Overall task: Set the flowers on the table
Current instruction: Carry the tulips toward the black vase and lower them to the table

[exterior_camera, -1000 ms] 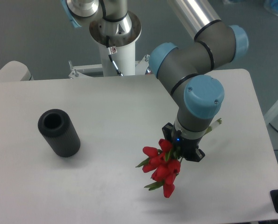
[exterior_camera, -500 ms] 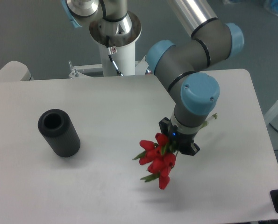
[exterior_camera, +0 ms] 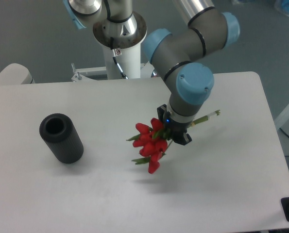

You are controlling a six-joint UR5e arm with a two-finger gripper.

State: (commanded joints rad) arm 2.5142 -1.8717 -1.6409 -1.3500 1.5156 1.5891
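Fixed camera: I see the flowers (exterior_camera: pixel 148 144) held in the gripper (exterior_camera: pixel 174 130), jaws closed on the bunch near the top of the stems. Long axis runs diagonally: red tulip heads point toward lower left, thin green stem ends stick out past the wrist toward upper right. The bunch hangs above the surface (exterior_camera: pixel 110 194), near its middle; a faint shadow lies below the blooms, so I read it as not resting on the surface.

A black cylinder (exterior_camera: pixel 61 138) stands upright well apart to the left, its open top facing the camera; the inside looks dark and I cannot tell any contents.

Bare white surface lies on all sides of the bunch; right and front edges are well away from it.
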